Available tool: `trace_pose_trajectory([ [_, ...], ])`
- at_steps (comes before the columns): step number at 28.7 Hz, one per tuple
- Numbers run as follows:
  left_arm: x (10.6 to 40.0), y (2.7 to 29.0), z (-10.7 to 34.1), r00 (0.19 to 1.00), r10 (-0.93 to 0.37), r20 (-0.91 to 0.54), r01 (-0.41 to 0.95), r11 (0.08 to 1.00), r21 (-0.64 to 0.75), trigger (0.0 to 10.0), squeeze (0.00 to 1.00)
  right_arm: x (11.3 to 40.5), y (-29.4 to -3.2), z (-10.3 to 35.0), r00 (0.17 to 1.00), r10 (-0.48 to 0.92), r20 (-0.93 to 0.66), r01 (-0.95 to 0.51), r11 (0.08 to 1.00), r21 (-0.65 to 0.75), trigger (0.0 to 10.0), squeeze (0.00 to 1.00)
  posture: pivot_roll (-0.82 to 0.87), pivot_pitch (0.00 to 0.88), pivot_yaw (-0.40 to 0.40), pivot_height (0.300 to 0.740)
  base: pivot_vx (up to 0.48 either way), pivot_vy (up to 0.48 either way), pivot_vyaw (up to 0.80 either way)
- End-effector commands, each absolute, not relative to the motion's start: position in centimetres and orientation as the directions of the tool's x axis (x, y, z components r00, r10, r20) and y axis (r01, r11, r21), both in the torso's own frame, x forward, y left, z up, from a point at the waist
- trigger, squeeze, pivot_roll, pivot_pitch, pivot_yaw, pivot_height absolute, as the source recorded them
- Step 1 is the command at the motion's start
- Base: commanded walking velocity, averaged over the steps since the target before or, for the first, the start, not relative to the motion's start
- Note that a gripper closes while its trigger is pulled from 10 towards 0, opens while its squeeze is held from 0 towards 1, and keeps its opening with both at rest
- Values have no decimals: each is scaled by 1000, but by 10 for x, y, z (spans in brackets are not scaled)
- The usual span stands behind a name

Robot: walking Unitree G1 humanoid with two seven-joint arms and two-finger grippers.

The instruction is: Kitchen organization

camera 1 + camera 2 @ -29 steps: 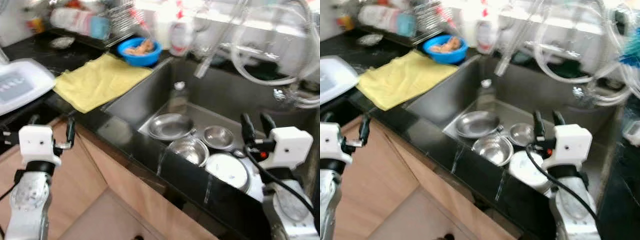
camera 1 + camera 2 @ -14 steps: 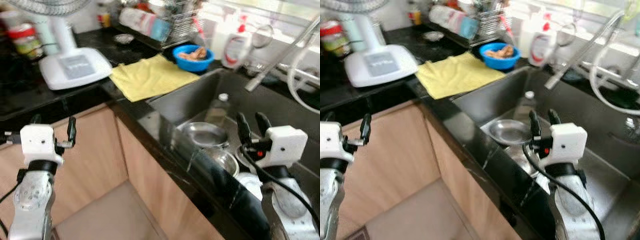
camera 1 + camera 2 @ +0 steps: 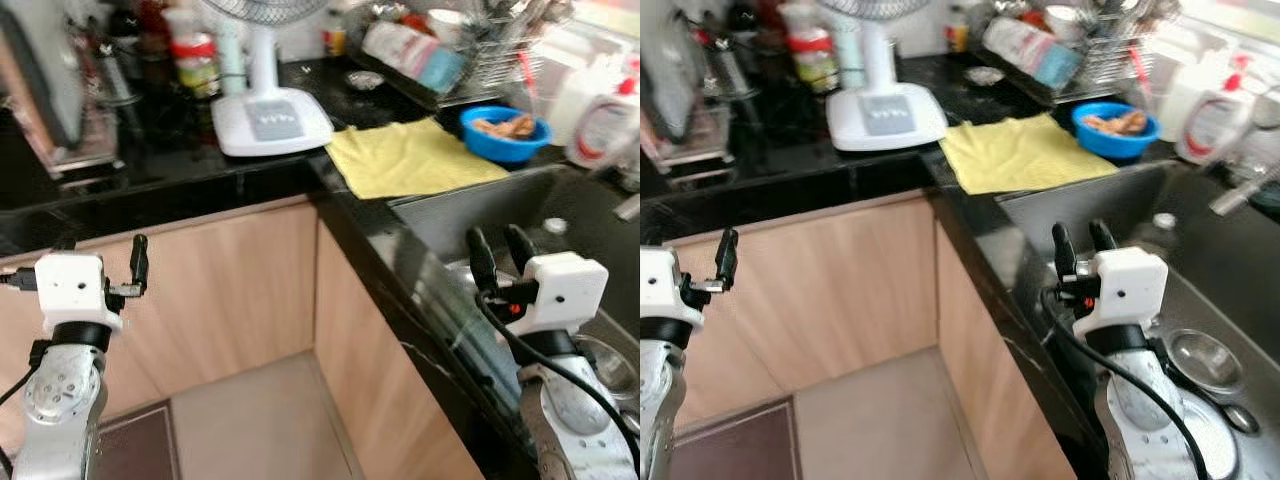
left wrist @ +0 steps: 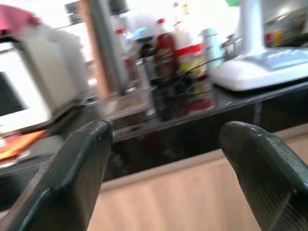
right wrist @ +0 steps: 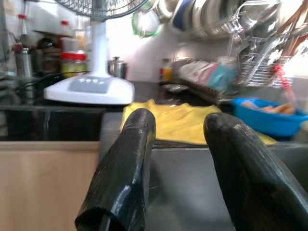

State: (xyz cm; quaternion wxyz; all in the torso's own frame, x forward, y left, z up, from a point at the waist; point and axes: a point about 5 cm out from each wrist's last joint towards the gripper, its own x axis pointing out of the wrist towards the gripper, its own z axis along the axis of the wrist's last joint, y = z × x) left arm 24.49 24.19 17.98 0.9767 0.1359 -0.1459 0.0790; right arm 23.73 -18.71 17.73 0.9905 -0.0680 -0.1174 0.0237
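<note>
while the job is to tidy the kitchen, no one thing stands out as the thing to move, so the black counter [image 3: 180, 180] and the sink [image 3: 1200, 290] are where the work lies. a yellow cloth [image 3: 415, 157] lies spread flat on the counter just left of the sink, likely so wet things can drip on it. a blue bowl [image 3: 505, 126] with food in it sits at the cloth's far right corner, and a white bottle [image 3: 1212, 112] stands to the right of the bowl. a dish rack [image 3: 1110, 50] full of things stands at the far edge, close to the water. the white base of a fan [image 3: 270, 120] sits left of the cloth, with jars [image 3: 195, 62] farther left and back.

down in the sink, a small steel bowl [image 3: 1203, 357] and a white plate [image 3: 1200, 440] rest at the near right, maybe waiting for a wash.

the right gripper [image 3: 1082, 243] is held up over the near edge of the sink, with its two fingers a little apart and nothing between them. the left gripper [image 4: 163, 159] is held up in front of the wood cupboard door [image 3: 220, 290], fingers wide apart and empty too. both seem just carried along, not reaching.

the head views show the sink and its dishes. the right wrist view looks low across the counter and shows plates [image 5: 202, 17] standing up in the rack. the left wrist view looks the other way and shows a white box with a dark window [image 4: 24, 91], maybe a microwave, far left on the counter.
</note>
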Motion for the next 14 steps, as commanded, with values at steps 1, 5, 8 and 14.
trace_pose_trajectory([
  [1,245,244,185,941,114,318,-200,947,251,10000,0,239,-185,179,969,75,235,-42,989,-141,10000,0,58,37,3,740,0,0,800],
  [5,246,243,185,942,113,317,-198,947,251,10000,0,239,-184,179,969,78,235,-46,989,-139,10000,0,56,44,4,740,0,0,800],
  [8,246,242,185,942,114,316,-198,948,248,10000,0,240,-182,179,969,84,235,-53,989,-136,10000,0,57,50,3,740,0,0,800],
  [14,246,242,185,942,117,315,-200,949,245,10000,0,240,-182,179,968,88,234,-57,989,-135,10000,0,56,55,2,740,0,0,800],
])
